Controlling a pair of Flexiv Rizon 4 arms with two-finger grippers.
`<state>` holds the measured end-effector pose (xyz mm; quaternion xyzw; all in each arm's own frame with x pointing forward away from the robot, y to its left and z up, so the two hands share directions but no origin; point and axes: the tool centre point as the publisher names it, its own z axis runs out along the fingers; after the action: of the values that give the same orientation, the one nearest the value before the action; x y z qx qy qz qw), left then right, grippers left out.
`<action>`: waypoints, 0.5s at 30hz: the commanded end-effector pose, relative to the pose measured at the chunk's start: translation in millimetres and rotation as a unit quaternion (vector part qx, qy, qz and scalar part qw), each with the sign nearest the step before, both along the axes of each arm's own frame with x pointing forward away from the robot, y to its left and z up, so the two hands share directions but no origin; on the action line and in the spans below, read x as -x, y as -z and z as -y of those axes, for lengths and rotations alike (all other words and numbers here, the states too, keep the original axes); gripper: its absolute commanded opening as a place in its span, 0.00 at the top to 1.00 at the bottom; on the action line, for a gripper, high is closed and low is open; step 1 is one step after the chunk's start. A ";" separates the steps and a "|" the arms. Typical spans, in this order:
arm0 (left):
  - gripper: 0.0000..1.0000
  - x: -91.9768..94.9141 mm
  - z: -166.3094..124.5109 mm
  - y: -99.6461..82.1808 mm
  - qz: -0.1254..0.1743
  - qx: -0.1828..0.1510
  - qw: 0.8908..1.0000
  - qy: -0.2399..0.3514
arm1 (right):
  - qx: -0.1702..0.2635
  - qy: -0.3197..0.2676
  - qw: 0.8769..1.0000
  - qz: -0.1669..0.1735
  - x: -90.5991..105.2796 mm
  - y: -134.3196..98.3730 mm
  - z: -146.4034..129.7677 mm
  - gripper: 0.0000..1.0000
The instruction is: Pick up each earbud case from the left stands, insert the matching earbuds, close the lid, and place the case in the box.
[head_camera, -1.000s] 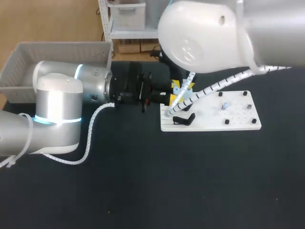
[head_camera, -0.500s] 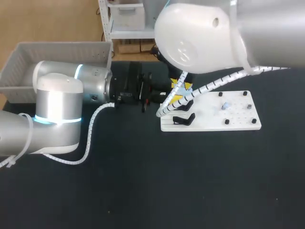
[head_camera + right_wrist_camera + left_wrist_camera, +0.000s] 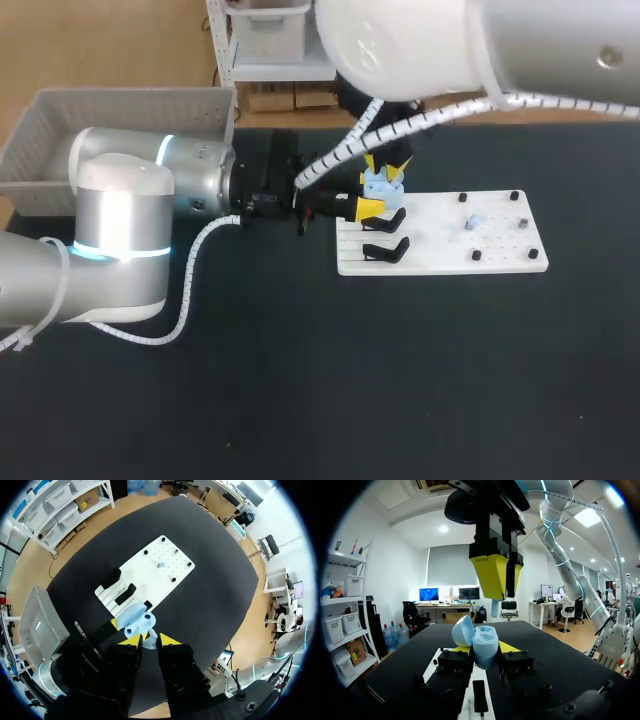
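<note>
Between yellow tips of the left gripper [image 3: 483, 650], holds the pale blue earbud case [image 3: 485, 641] from both sides, lid open, at the edge of the white board [image 3: 500, 250] near the black stands [image 3: 385, 250]. Just above, pinches a small earbud [image 3: 494, 608] in the narrow right gripper [image 3: 149, 641].

The earbud case [image 3: 484, 647] is light blue and rounded, with its lid swung open and tipped back. It stands upright between the left gripper's [image 3: 481, 650] fingers, touched from both sides, just beside the black stands [image 3: 385, 248] at the left end of the white board [image 3: 500, 255] (a small pale-blue piece sits among the pegs further along, too small to tell). A pale-blue earbud [image 3: 494, 608] hangs right above the open case, pinched in the right gripper [image 3: 149, 640]. The grey box [image 3: 120, 110] sits well apart, off to the left.
</note>
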<state>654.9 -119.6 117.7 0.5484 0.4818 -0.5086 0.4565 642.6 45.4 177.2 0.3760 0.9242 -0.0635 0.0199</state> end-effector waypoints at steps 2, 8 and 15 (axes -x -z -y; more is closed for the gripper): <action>1.00 -0.3 0.5 0.8 0.000 0.001 1.000 0.000 | 0.001 0.008 1.000 -0.010 -2.9 4.3 -1.9 1.00; 1.00 -0.3 0.5 0.8 0.000 0.001 1.000 0.000 | -0.001 0.012 1.000 -0.011 -4.4 7.4 -1.0 1.00; 1.00 -0.3 0.5 0.8 0.000 0.001 1.000 0.000 | -0.001 0.015 1.000 -0.010 -7.5 10.7 1.6 1.00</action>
<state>654.8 -119.8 117.7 0.5484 0.4818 -0.5087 0.4565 649.8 45.1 167.7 0.3883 0.9190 -0.0677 0.0084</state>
